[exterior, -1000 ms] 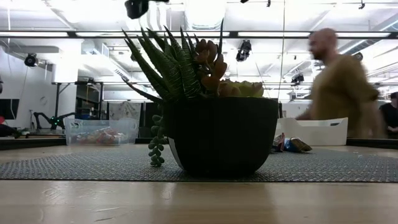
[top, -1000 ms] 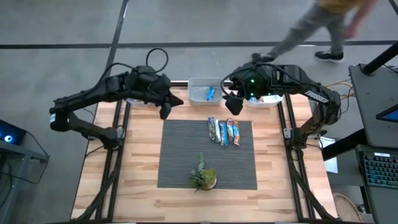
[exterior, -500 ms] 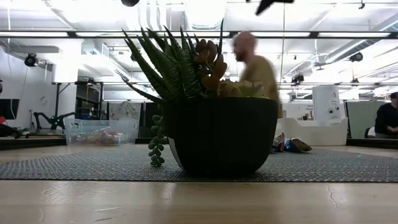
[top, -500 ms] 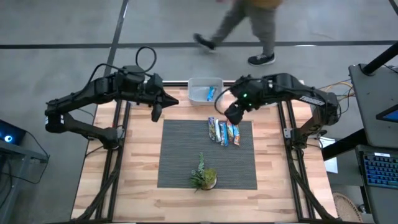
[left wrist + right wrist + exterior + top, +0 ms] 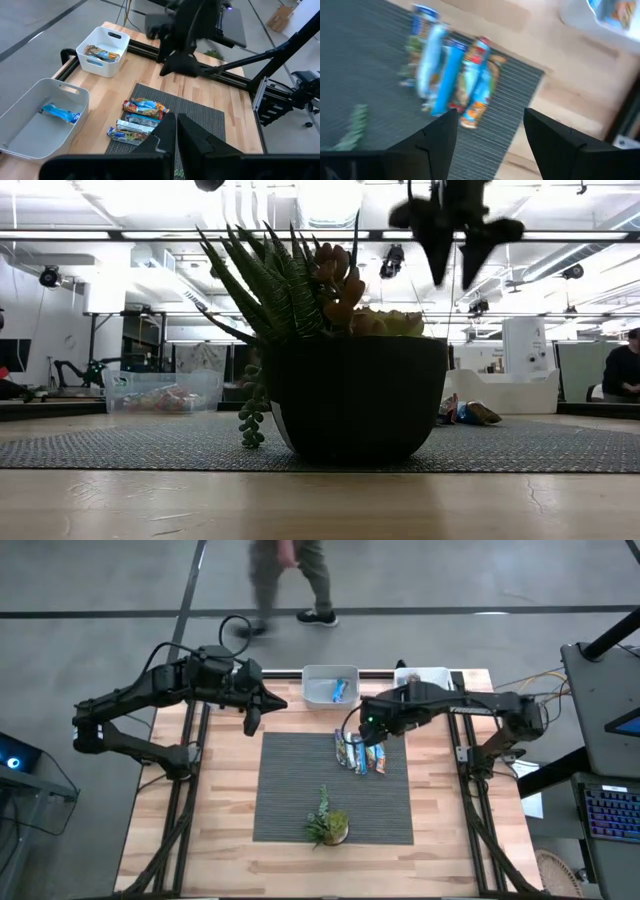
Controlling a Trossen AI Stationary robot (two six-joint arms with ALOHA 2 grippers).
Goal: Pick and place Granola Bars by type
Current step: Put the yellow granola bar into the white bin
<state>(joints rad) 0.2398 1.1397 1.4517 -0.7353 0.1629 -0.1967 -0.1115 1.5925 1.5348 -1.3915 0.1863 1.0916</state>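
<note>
Several granola bars [image 5: 360, 752] in blue, white and red wrappers lie side by side on the grey mat, also seen in the right wrist view [image 5: 450, 75] and the left wrist view [image 5: 137, 122]. One blue bar [image 5: 340, 690] lies in the white bin at the far edge [image 5: 318, 680]. My right gripper [image 5: 370, 730] hangs part open well above the far end of the bars on the mat [image 5: 490, 135], touching nothing. My left gripper [image 5: 250, 715] is shut and hovers off the mat's far-left corner [image 5: 176, 135].
A small potted plant [image 5: 328, 823] stands on the near part of the mat [image 5: 290, 790] and fills the low view [image 5: 355, 395]. A second white bin holding bars [image 5: 105, 52] sits at the far-right edge under my right arm. A person [image 5: 290, 580] walks beyond the far edge.
My right gripper has come from near the gap between the two bins toward the table's near edge and down, and now hangs over the bars on the mat. My left gripper drew back slightly toward the table's left, then stayed. The person behind the table has walked from right to left.
</note>
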